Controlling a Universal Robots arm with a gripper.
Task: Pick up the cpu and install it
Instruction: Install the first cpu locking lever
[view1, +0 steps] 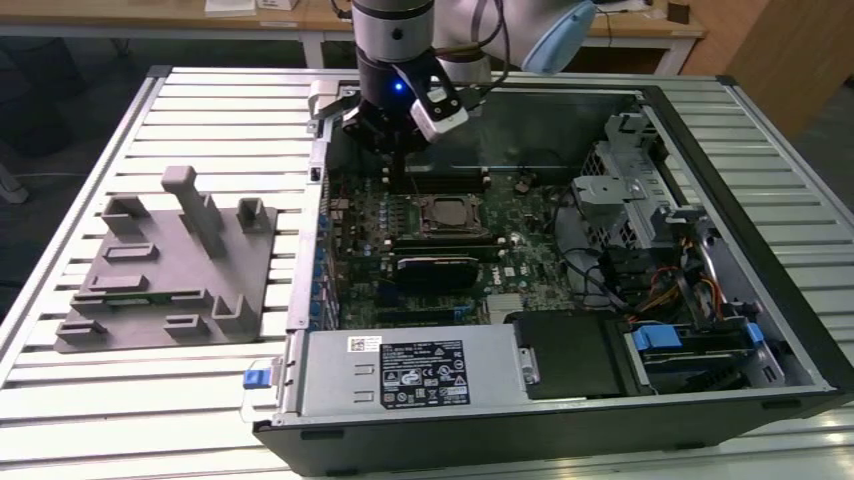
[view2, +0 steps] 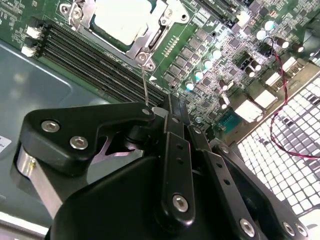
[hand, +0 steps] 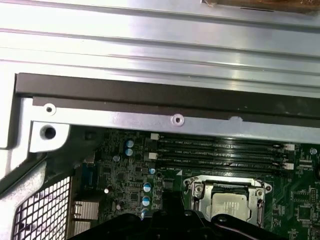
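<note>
The cpu (hand: 227, 202) lies flat in the motherboard socket (view1: 446, 214), its pale silvery top showing inside the metal frame. It shows again in the second wrist view as a pale square, the cpu (view2: 118, 18). My gripper (view1: 400, 178) hangs inside the open computer case, just beyond the socket's far edge and above the memory slots (view2: 100, 55). Its fingers (view2: 172, 107) are shut together with nothing between them. A thin metal lever rod (view2: 144, 82) rises from the socket corner up to the fingertips.
A grey moulded fixture (view1: 167, 265) stands on the slatted table at the exterior view's left. The case walls (view1: 314, 200) ring the board. A power supply (view1: 400, 375), a drive cage (view1: 627, 195) and loose cables (view1: 667, 290) crowd the near and right parts.
</note>
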